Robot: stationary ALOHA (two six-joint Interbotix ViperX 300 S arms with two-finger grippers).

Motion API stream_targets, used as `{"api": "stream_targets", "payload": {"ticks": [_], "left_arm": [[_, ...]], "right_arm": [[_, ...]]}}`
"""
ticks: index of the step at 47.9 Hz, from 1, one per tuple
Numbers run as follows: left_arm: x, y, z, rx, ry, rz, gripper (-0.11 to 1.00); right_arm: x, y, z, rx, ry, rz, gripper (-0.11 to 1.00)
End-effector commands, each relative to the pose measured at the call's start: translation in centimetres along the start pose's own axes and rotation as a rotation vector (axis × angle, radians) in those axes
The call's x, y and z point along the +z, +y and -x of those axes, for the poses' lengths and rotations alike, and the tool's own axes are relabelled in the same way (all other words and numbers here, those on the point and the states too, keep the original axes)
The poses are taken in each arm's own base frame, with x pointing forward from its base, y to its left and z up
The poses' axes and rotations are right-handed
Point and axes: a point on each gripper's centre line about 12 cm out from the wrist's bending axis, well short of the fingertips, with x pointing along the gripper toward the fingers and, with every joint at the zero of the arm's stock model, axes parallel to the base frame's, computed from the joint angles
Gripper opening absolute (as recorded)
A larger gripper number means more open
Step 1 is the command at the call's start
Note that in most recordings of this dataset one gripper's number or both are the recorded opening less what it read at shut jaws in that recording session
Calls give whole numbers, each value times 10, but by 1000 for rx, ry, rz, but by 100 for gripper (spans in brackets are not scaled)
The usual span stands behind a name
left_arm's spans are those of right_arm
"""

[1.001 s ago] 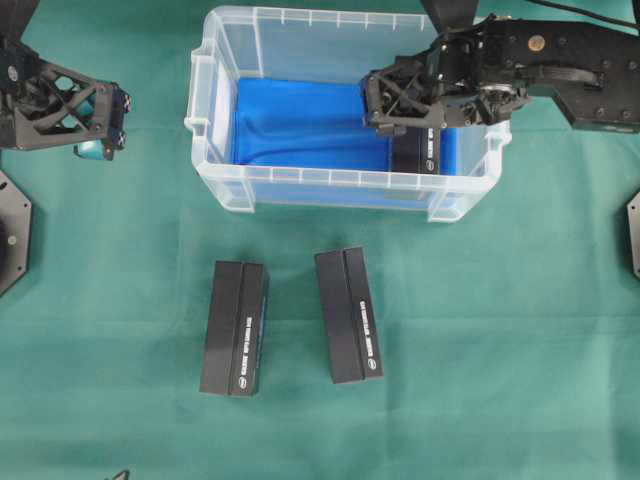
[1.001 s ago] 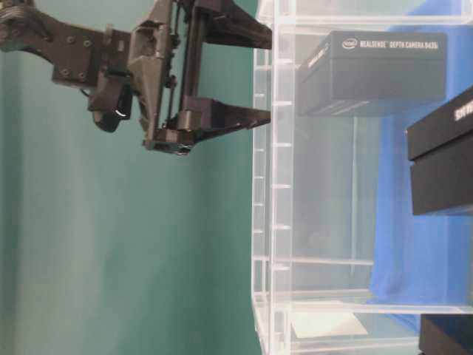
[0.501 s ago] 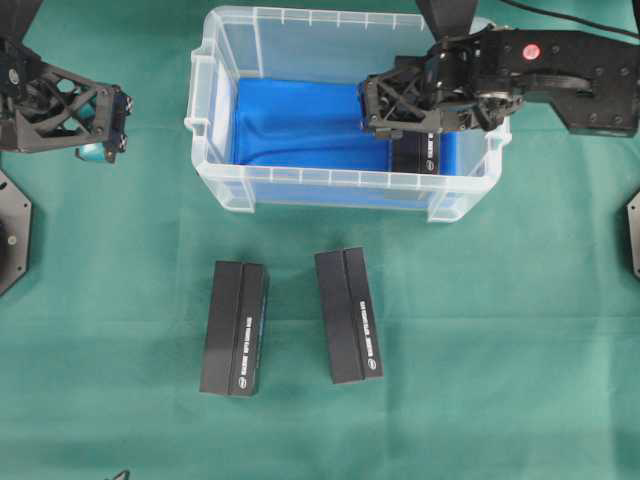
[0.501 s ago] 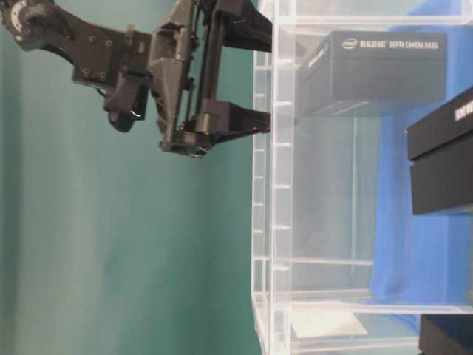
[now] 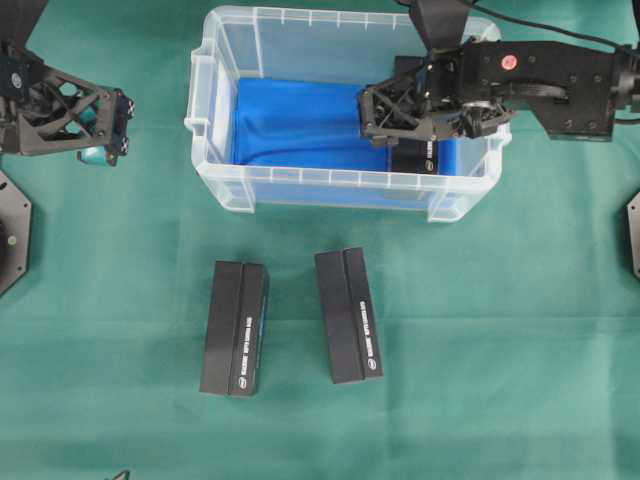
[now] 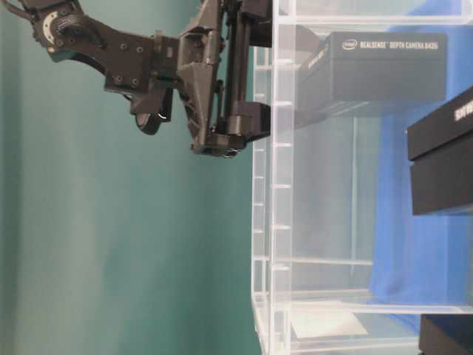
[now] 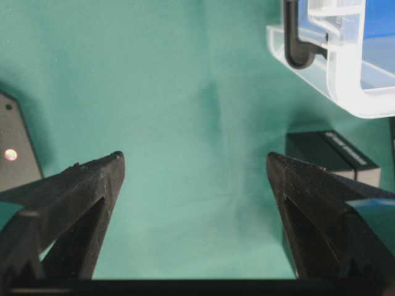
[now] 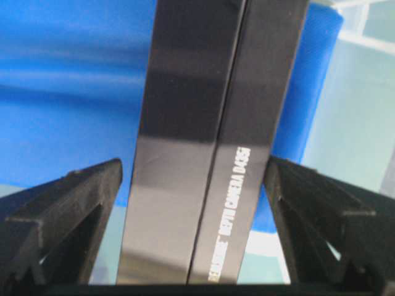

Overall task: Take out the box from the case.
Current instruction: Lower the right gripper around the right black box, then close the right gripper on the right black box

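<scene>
Upper centre, the case [image 5: 215,140] holds one black box [image 5: 418,157] at its right end, your right tool [image 5: 392,112] released astride it; two boxes [image 5: 234,328] [image 5: 349,315] lie on the counter [image 5: 500,350]; left tool [image 5: 112,125] released.

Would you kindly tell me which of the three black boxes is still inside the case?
The box beneath the right gripper, on the blue lining in the case; the other two boxes lie on the green cloth.

Bright even light, soft shadows, wrist close-ups fairly sharp
</scene>
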Motion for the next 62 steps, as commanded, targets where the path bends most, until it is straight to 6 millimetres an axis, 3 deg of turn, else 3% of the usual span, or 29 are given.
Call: {"api": "stream_targets", "payload": {"ticks": [1,14,31,34,39,62], "left_arm": [[1,-1,4,-18,-7,-1,97],[0,-1,4,-18,-7,-1,97],[0,-2,1,-33,-10,2,97],[0,-2,1,-36,-10,2,97],[-1,-3,2,-37,-9,0,97],[-2,-2,2,-39,-9,-1,97]], "right_arm": [[1,4,3,26,-1,2,92],[-1,5,-10,9,9,-2,92],[2,4,-10,3,-2,-24,91],[3,4,-10,2,-13,-18,87],[4,4,-10,1,-19,-15,65],[3,4,-10,1,-19,-65,65]]}}
